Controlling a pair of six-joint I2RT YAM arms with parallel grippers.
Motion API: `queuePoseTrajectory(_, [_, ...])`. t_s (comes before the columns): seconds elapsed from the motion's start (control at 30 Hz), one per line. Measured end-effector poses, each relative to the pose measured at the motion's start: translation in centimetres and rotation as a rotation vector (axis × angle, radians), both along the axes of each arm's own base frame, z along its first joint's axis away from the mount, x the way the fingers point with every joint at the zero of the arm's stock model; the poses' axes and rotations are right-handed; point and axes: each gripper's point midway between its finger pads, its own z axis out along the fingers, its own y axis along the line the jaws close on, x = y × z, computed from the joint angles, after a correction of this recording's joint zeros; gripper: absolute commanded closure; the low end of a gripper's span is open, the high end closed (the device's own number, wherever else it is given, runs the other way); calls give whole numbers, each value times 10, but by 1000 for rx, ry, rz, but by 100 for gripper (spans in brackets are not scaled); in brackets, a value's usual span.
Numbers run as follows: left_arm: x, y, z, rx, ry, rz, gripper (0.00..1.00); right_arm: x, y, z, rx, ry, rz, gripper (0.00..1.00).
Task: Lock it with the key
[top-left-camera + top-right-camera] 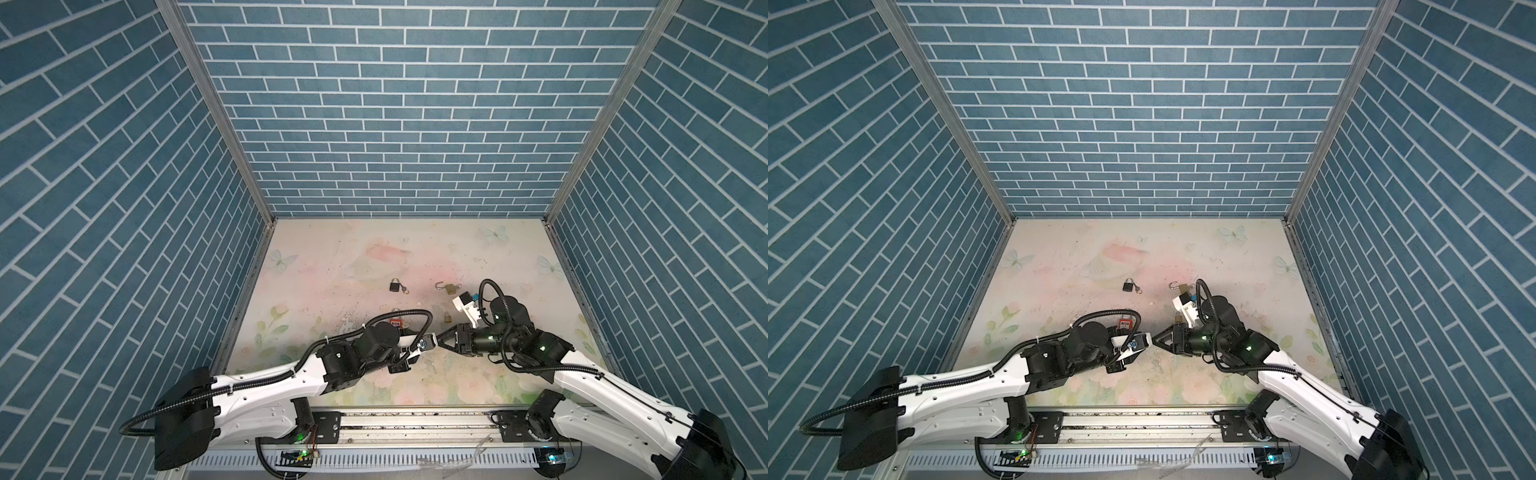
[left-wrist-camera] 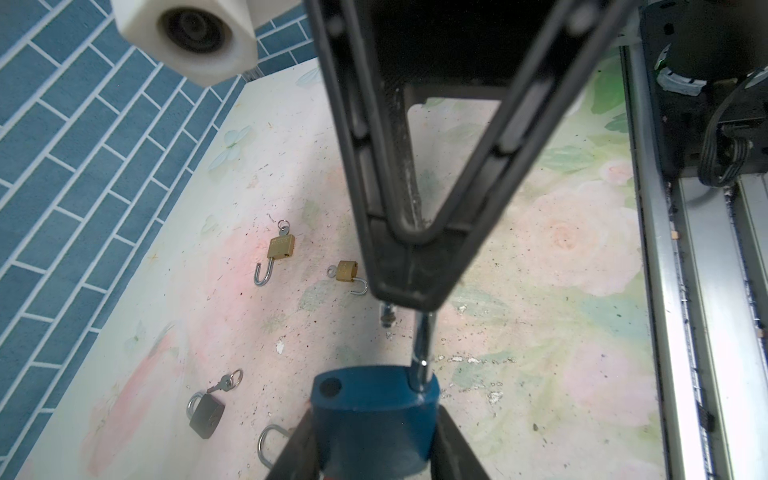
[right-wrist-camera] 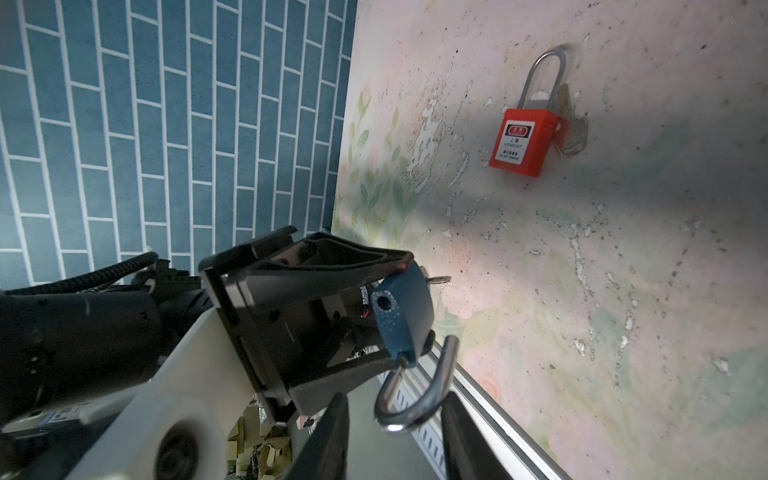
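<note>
Teal brick pattern with pale grout lines across the walls (image 1: 395, 104); pastel pink-and-green floral print with butterflies on the speckled worktop (image 1: 332, 249). Pictured: blue padlock (image 2: 374, 419), red padlock (image 3: 523, 143) with white label, larger brass padlock (image 2: 281, 246), smaller brass padlock (image 2: 346, 270), black padlock (image 2: 206, 415), all silver-shackled.
</note>
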Motion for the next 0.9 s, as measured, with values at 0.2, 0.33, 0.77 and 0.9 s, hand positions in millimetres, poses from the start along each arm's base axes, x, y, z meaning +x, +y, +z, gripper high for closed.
queuePoseTrajectory(0.2, [-1,-1,0,8,21,1,100,4,3,2,-20,-26,18,86])
queuePoseTrajectory(0.33, [0,-2,-1,14,30,7,100,6,4,2,-37,-41,24,97])
queuePoseTrajectory(0.77, [-2,-1,-5,28,46,1,100,2,6,-2,-47,-125,111,100])
queuePoseTrajectory(0.9, [-3,-1,-6,33,46,-4,100,0,7,-4,-24,-147,140,100])
